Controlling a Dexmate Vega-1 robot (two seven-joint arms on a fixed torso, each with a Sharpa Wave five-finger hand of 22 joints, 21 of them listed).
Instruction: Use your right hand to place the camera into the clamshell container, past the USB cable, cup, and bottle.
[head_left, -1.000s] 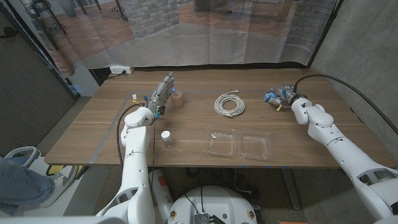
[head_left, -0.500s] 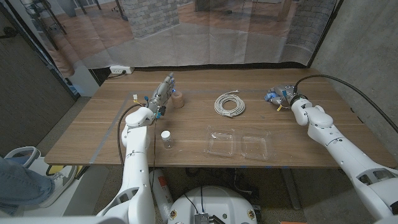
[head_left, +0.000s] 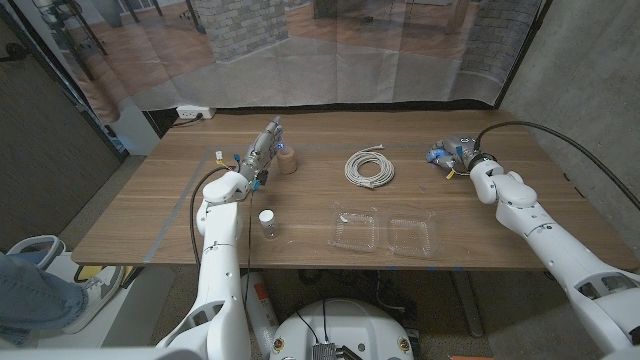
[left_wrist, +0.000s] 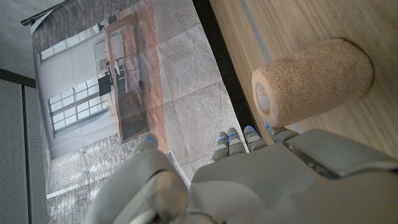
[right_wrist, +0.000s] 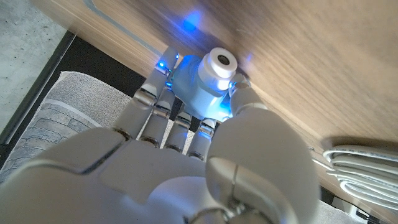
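Wooden table (head_left: 300, 215) runs wide under a translucent curtain, with a concrete wall off my right side. My right hand (head_left: 452, 153) sits toward the far right part of the tabletop, not far from that edge. From the right wrist view I see its fingers (right_wrist: 163, 93) wrapped around the camera (right_wrist: 205, 84), a small pale blue body with a round lens facing away from the palm, thumb pressed against its side. From the head view the camera (head_left: 437, 156) is only a blue speck in the hand, so I would guess it is still resting on the wood, but I cannot be sure.

Between that hand and the near edge the wood is bare, giving me open room. The clamshell container (head_left: 385, 233) lies open near the front edge, both clear halves side by side, well apart from the hand. The USB cable (head_left: 369, 167) is coiled between the two, nearer the middle. The bottle (head_left: 267, 224) stands left of the container, and the cup (head_left: 286, 160), cork-coloured, stands upright left of the middle.

My left hand (head_left: 259, 150) is just beside the cup (left_wrist: 311, 78), fingers stretched out and holding nothing.
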